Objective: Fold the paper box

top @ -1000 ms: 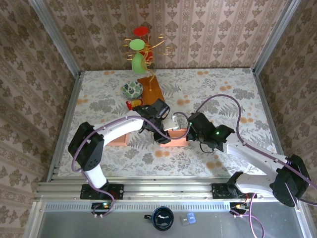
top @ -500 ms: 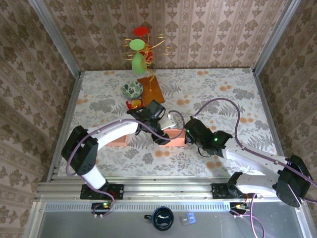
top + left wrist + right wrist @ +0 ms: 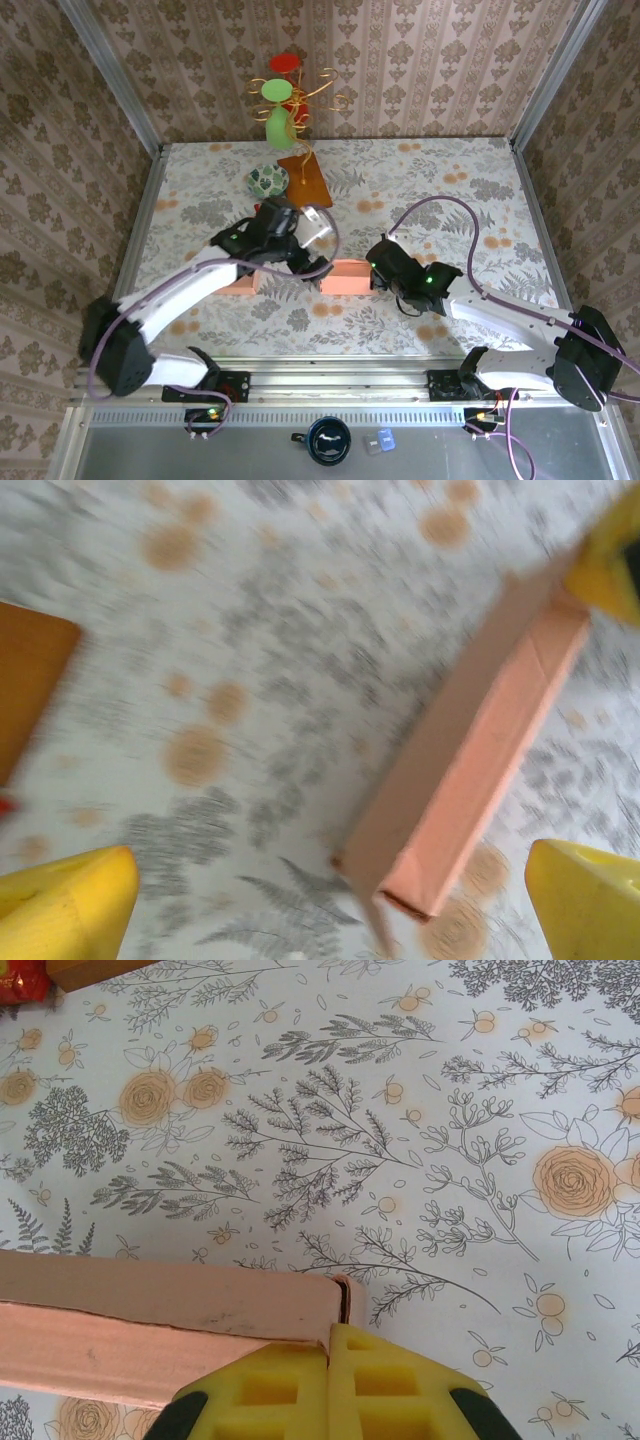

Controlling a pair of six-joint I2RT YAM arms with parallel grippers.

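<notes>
One long, salmon-pink paper box (image 3: 348, 277) is held up over the middle of a floral-print table (image 3: 450, 190), enclosed by damask-patterned wallpaper (image 3: 450, 60). Over its left part the left gripper (image 3: 325, 900) hovers, yellow pads spread wide apart. At its right end the right gripper (image 3: 328, 1380) is clamped on the end wall; two grippers, one box.
</notes>
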